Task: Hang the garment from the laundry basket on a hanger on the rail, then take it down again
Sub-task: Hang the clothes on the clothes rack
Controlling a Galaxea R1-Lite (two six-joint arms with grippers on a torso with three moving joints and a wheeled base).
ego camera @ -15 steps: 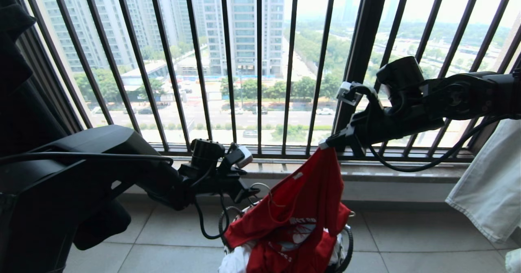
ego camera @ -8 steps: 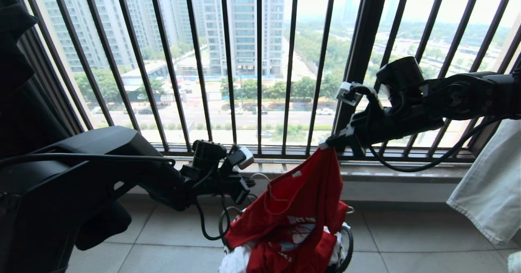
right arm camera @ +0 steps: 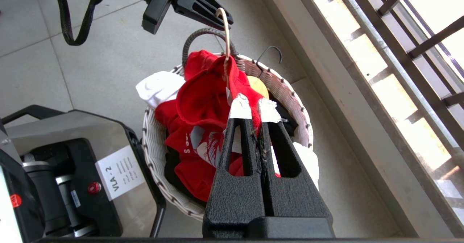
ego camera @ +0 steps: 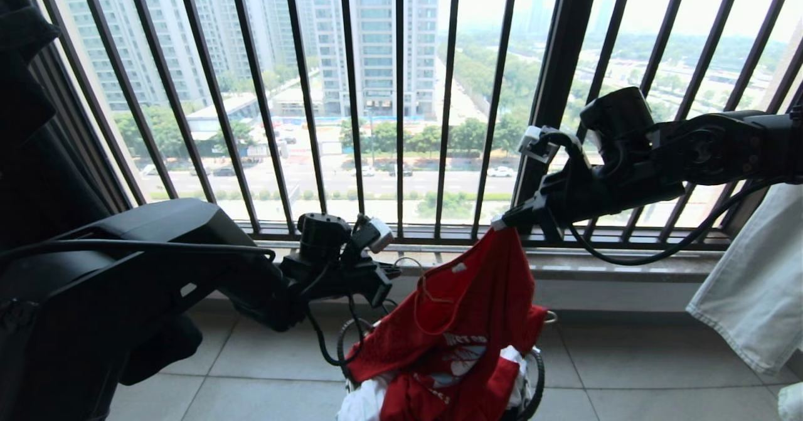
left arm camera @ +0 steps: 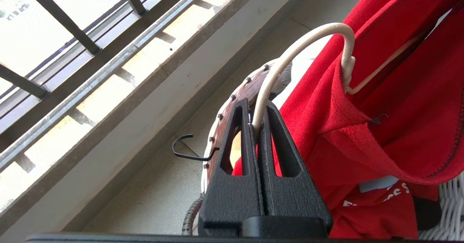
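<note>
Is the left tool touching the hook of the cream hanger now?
Touching. In the left wrist view the left tool is shut on the hook of the hanger, which sits pinched between its fingers.

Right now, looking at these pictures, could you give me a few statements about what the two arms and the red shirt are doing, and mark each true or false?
1. The left gripper is shut on the hook of the thin cream-white wire hanger. True.
2. The red short-sleeved T-shirt lies wholly inside the small round woven basket. False: the right gripper holds part of it up above the basket.
3. The right gripper's fingers have white tape on their tips. True.
4. The hanger is hooked onto an overhead rail. False: its hook sits between the left gripper's fingers, low beside the basket.
5. A thin black hook sticks out at the basket's rim. True.
</note>
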